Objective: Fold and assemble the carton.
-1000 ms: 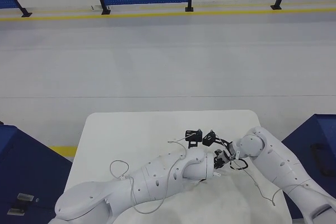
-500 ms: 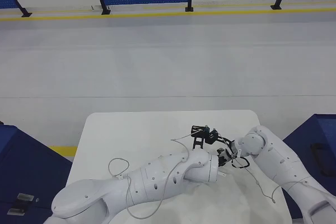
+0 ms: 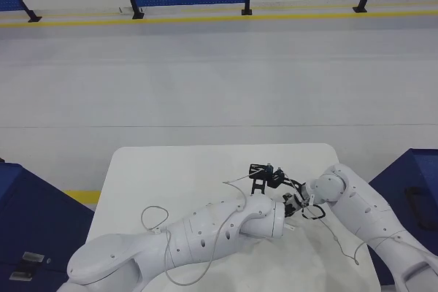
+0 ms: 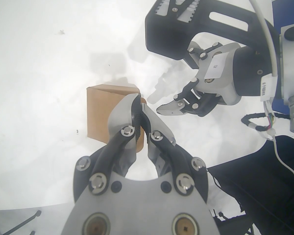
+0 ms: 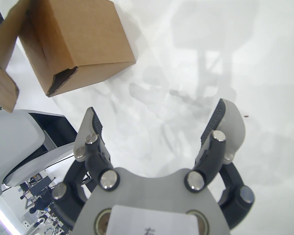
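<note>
carton (image 4: pixel 98 113) of brown cardboard is seen resting on the white table (image 4: pixel 39 50), its body squared up and one end flap (image 5: pixel 2 50) standing open. a thin edge of it is pinched between the closed fingers of the left gripper (image 4: pixel 139 101), on the side nearest the other arm. the right gripper (image 5: pixel 159 110) is held just beside the carton without touching it, its jaws spread wide and nothing gripped between them.
</note>
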`<state>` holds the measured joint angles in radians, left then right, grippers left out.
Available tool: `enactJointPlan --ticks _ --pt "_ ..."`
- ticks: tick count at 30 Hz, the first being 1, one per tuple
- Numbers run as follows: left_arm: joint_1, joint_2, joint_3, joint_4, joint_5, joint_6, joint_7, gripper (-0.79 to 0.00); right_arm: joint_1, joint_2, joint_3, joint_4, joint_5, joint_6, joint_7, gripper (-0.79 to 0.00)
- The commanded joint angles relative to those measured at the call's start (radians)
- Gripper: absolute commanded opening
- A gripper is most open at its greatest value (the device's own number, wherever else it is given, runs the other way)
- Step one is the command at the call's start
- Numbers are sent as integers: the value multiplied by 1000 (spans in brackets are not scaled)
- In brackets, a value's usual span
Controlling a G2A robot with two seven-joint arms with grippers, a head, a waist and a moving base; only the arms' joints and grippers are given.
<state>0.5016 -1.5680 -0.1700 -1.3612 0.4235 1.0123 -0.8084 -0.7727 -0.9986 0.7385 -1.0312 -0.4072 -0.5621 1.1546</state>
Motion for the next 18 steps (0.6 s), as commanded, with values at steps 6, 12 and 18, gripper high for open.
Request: enactJointPlan --ticks 6,12,18 --pt "-12 0 -10 -41 -6 0 0 -6 4 -28 -53 59 -19 -30 -47 0" --pt "19 18 0 -61 31 0 1 0 14 -42 -71 79 -11 -36 -54 0" --pt "43 58 -52 -138 154 0 1 -206 12 -39 -57 48 -12 -11 -68 0"
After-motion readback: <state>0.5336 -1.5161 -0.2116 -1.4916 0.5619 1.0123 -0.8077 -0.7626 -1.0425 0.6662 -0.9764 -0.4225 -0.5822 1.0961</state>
